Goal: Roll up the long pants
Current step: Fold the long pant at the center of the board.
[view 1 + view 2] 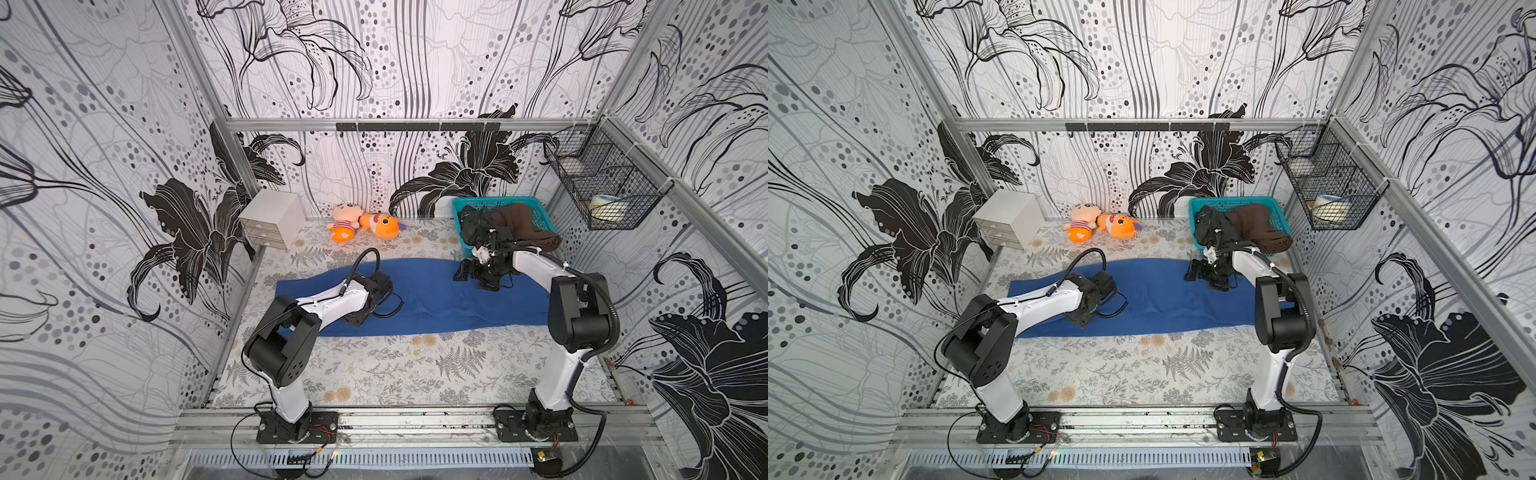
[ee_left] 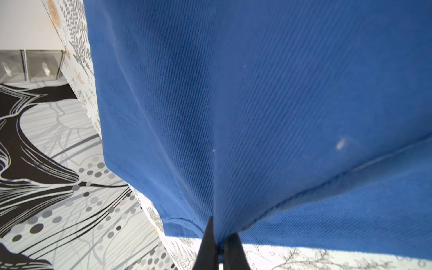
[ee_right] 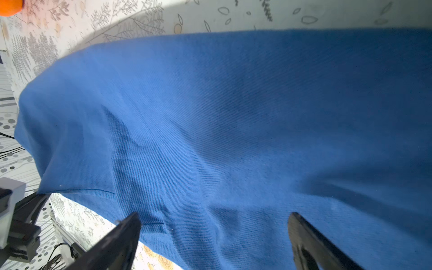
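**Blue pants spread flat, left end pinched**

The table [image 1: 374, 365] was covered by a pale cloth printed with grey ferns and small tan flowers. Walls [image 1: 104, 166] papered with black-and-white lilies closed it on three sides, and a black hook rail [image 1: 415, 126] ran along the back one.

The long pants [image 1: 436, 295], large plain royal-blue trousers of soft fabric, lay spread flat across the middle of the table. The left gripper [image 2: 219, 243] was closed on a fold of the pants at the front edge of their left part, and the cloth rose in a ridge to its fingers. The right gripper [image 3: 214, 217] stood wide open over the right part and held nothing. Whether its tips touched the cloth could not be told.

In the far right corner stood a teal plastic basket [image 1: 459, 208]. It held a dark grey garment [image 1: 471, 224] and a brown garment [image 1: 523, 224], which hung over the front rim. A black wire basket [image 1: 631, 216] hung on the right wall, with pale round things inside that were too small to name. A small white drawer box [image 1: 272, 212] stood in the far left corner.

By count there were one pair of pants, two arms, two baskets, two garments in the teal one and one drawer box. There were also two plush toys, a pink-faced doll in orange stripes [image 1: 344, 224] and an orange animal [image 1: 384, 226], which touched each other by the back wall
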Available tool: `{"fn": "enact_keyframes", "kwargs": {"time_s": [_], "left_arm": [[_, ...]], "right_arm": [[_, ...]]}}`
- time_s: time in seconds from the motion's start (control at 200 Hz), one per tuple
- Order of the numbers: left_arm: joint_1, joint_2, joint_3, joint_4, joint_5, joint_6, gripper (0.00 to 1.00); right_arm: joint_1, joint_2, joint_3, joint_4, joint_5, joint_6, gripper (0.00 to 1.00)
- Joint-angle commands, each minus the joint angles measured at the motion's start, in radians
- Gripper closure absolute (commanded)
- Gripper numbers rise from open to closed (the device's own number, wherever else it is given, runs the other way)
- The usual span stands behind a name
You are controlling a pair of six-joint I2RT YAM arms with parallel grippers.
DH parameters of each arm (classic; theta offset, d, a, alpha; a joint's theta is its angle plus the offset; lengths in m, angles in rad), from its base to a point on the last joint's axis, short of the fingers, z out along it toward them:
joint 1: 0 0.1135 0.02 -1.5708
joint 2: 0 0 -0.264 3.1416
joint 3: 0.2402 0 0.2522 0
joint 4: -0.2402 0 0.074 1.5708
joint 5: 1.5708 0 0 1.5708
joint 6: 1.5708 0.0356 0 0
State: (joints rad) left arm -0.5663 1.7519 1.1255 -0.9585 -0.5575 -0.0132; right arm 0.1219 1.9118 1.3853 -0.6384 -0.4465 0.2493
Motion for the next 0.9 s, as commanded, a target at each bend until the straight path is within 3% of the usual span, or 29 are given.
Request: {"fn": "enact_keyframes", "kwargs": {"time_s": [0.0,0.215,0.34,0.491,0.896], "left_arm": [[-0.017,-0.052,0.020,-0.109,-0.047,-0.057,1.00],[-0.020,-0.199,0.017,-0.181,-0.043,-0.102,1.00],[-0.029,-0.261,0.020,-0.198,0.031,-0.083,1.00],[-0.035,-0.241,0.016,-0.190,0.092,-0.046,1.00],[-0.107,-0.242,-0.008,-0.192,0.062,-0.019,1.00]], "right_arm": [[0.001,0.019,0.028,-0.038,0.017,-0.017,0.01],[0.001,0.032,0.036,-0.044,0.019,-0.017,0.00],[0.001,0.032,0.041,-0.044,0.015,-0.017,0.00],[0.001,0.027,0.039,-0.042,0.014,-0.017,0.00],[0.001,0.057,0.040,-0.046,0.042,-0.027,0.01]]}}
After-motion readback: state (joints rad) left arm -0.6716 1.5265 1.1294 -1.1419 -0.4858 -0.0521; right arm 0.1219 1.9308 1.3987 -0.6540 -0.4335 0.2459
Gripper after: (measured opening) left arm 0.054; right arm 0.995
